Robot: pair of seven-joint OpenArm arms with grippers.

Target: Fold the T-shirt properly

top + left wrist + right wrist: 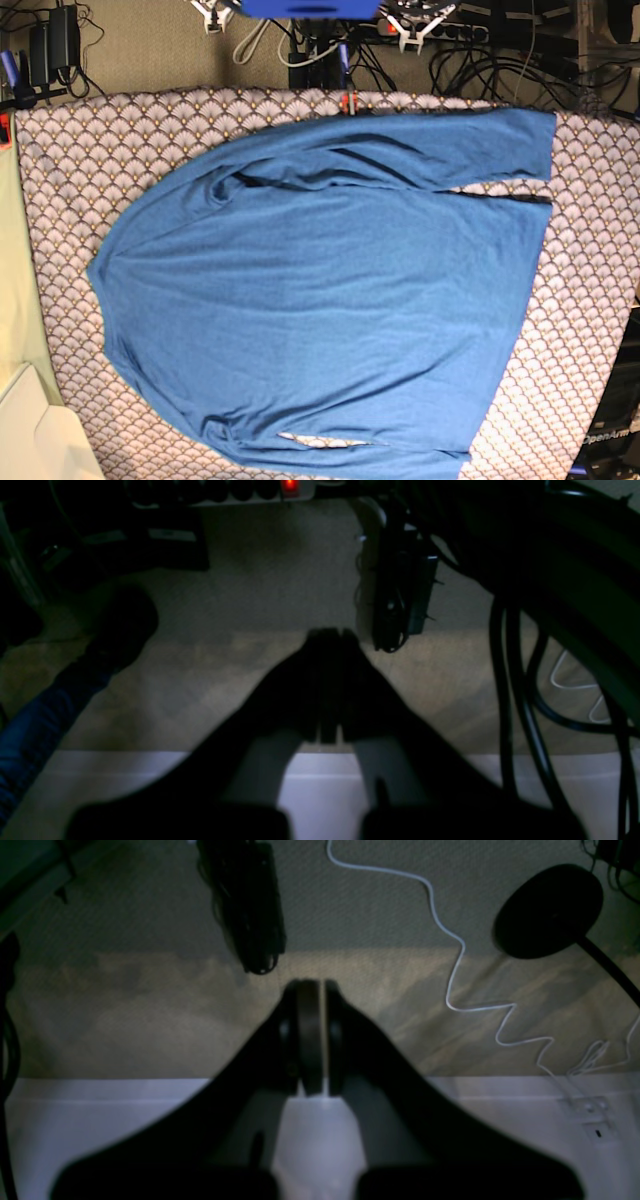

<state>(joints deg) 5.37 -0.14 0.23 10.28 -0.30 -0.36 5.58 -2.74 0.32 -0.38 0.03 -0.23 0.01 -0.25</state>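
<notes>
The blue T-shirt (320,300) lies spread flat on the scallop-patterned cloth (70,150) in the base view. One long sleeve (420,150) is folded across its far side, and its near edge runs out of the picture at the bottom. Neither wrist view shows the shirt. My left gripper (327,636) is shut and empty, held over the floor in front of a white wall. My right gripper (313,987) is shut and empty, also over the floor in front of a white wall (100,1090). I can make out both grippers at the top edge of the base view.
Cables and power bricks (50,40) lie on the floor behind the table. A power strip with a red light (289,485) and black cables (515,695) are near the left gripper. A white cable (450,955) and a black round stand (547,910) are near the right. A dark blue shape (35,720) is at the left.
</notes>
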